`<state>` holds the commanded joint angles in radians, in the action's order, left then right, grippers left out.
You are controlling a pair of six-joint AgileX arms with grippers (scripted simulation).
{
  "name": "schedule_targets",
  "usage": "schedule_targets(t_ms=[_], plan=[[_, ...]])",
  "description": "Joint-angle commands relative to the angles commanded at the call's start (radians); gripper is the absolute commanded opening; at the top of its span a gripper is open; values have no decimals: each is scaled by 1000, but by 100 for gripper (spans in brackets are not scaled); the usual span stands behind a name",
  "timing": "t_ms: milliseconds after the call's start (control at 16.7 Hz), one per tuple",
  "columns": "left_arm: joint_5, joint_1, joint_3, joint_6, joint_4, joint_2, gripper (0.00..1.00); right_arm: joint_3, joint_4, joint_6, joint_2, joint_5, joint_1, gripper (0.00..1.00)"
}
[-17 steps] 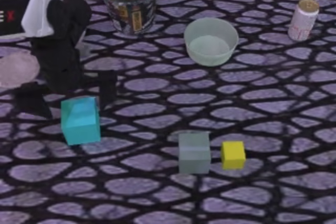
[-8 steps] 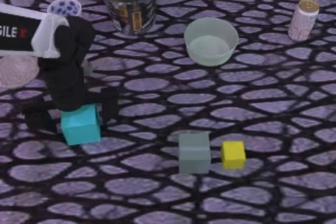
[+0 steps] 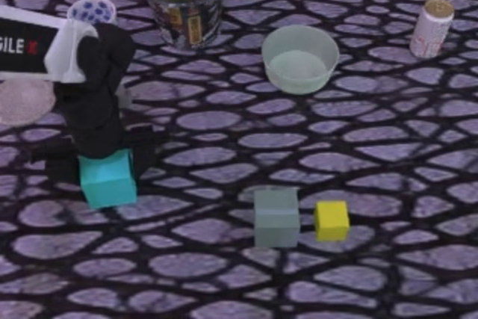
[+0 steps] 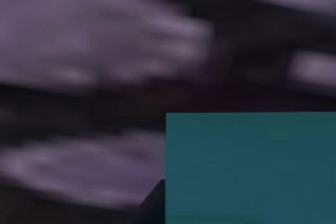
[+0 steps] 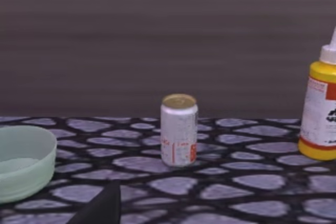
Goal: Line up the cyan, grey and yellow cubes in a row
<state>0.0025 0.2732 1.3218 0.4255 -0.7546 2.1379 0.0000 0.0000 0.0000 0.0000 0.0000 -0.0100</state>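
Cyan cube (image 3: 109, 178) at near left, clamped between left gripper (image 3: 101, 156) fingers; right gripper unseen, jaws indeterminable.

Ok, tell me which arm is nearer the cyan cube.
Left. The left gripper is right over the cyan cube, its jaws down on either side of it. The right arm is out of the top view; its wrist camera faces the can at the table's far right.
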Motion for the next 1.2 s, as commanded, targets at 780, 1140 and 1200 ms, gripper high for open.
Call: schedule_targets(t_ms=[780, 1140, 1200], plan=[[0, 0, 0, 0, 0, 0, 0, 0, 0, 0, 0, 0, 0, 100], [-5, -9, 60, -1, -113, -56, 0, 0, 0, 0, 0, 0, 0, 100], [-5, -12, 79, 0, -151, -72, 0, 0, 0, 0, 0, 0, 0, 100]])
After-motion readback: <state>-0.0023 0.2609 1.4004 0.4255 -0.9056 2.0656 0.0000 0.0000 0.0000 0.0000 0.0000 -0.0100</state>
